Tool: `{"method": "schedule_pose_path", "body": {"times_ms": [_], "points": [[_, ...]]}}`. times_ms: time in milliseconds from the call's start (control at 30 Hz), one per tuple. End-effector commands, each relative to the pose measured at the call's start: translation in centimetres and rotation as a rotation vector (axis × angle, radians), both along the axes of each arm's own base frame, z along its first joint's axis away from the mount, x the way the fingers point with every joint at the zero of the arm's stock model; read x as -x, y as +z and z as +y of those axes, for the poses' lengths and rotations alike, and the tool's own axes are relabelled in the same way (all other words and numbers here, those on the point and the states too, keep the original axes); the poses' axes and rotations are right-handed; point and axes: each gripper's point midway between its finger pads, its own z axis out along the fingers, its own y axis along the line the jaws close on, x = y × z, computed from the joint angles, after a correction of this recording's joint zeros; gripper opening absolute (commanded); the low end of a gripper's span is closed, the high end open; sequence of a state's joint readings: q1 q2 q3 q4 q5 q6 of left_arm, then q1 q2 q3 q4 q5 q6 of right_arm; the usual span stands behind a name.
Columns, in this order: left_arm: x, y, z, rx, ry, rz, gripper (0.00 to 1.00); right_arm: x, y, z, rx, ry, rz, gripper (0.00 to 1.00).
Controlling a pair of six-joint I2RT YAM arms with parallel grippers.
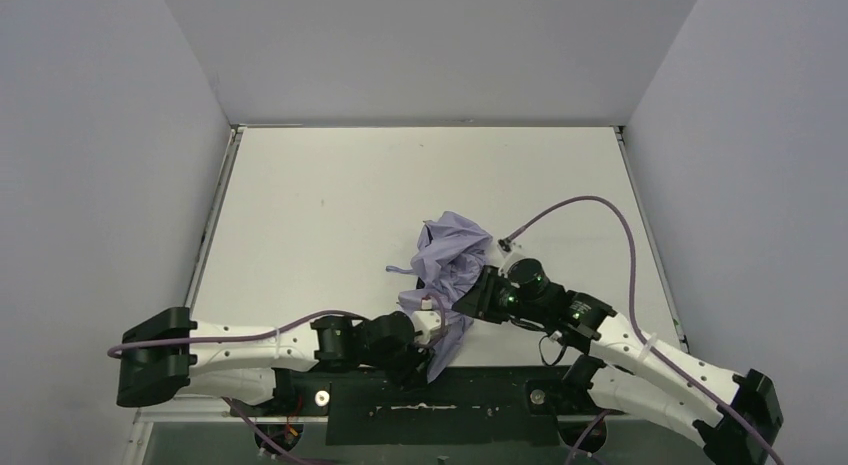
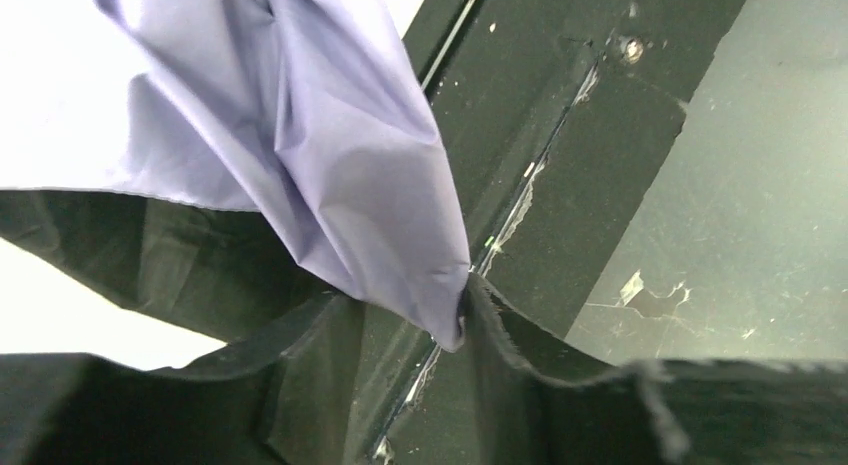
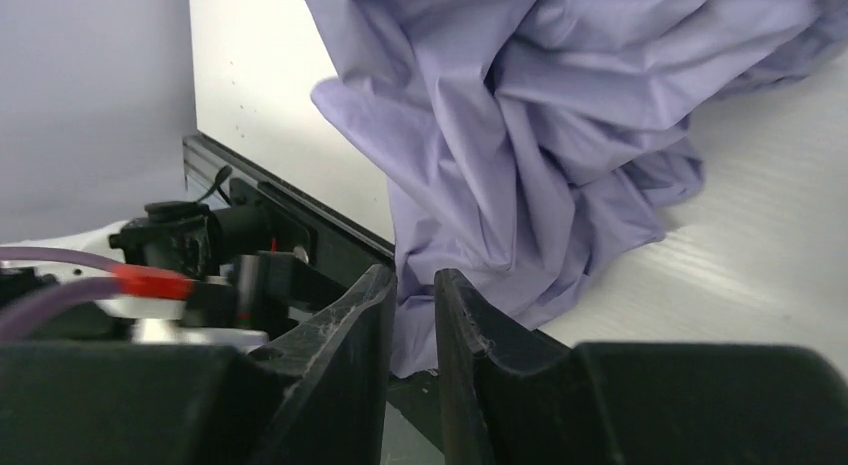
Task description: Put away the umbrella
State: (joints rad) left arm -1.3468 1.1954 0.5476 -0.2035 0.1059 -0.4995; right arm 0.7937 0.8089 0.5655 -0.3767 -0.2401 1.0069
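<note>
Crumpled pale lavender folding umbrella (image 1: 452, 253) on white table (image 1: 320, 185); right gripper (image 3: 415, 275) is closing toward its fabric, left gripper (image 2: 405, 305) gapes around a fold.

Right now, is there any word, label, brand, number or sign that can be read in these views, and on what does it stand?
None: no text can be read on the umbrella or the table.
The pale marks on the black base plate are scratches, not letters.
</note>
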Motion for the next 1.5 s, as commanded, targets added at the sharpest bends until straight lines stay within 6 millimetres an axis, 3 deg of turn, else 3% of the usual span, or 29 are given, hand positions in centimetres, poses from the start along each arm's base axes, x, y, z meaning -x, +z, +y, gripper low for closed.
{"method": "schedule_pose_path", "body": {"times_ms": [0, 133, 267, 400, 533, 633, 767, 867, 1100, 1467], "points": [[-1.4, 4.3, -1.2, 0.16, 0.085, -0.059, 0.43, -1.1, 0.8, 4.0, -0.13, -0.053, -0.069, 0.22], [-2.3, 7.3, 0.1, 0.224, 0.139, -0.11, 0.48, 0.0, -0.7, 7.1, -0.161, 0.019, -0.061, 0.21], [-3.7, 10.0, 1.3, 0.266, 0.208, -0.171, 0.49, 0.4, -3.8, 7.7, -0.09, 0.035, -0.032, 0.2], [-5.8, 12.1, 2.5, 0.283, 0.312, -0.222, 0.5, 0.4, -8.2, 5.5, 0.052, -0.027, 0.012, 0.15], [-9.3, 12.9, 3.7, 0.254, 0.452, -0.232, 0.58, 0.2, -11.4, 2.7, 0.141, -0.094, 0.035, 0.13], [-11.7, 14.2, 3.7, 0.289, 0.513, -0.231, 0.64, -0.3, -12.8, 0.9, 0.185, -0.105, 0.054, 0.13], [-15.0, 16.3, 2.8, 0.373, 0.555, -0.224, 0.7, -1.2, -13.1, -0.6, 0.197, -0.079, 0.077, 0.12], [-17.2, 16.2, 1.6, 0.384, 0.568, -0.223, 0.71, -1.7, -12.7, -1.1, 0.222, -0.054, 0.069, 0.13], [-19.4, 14.0, -3.0, 0.397, 0.503, -0.175, 0.72, -1.8, -12.5, -0.8, 0.19, -0.042, 0.077, 0.13], [-23.6, 10.3, -3.4, 0.339, 0.529, -0.186, 0.71, -1.7, -11.9, -0.7, 0.16, -0.05, 0.072, 0.12]]}}
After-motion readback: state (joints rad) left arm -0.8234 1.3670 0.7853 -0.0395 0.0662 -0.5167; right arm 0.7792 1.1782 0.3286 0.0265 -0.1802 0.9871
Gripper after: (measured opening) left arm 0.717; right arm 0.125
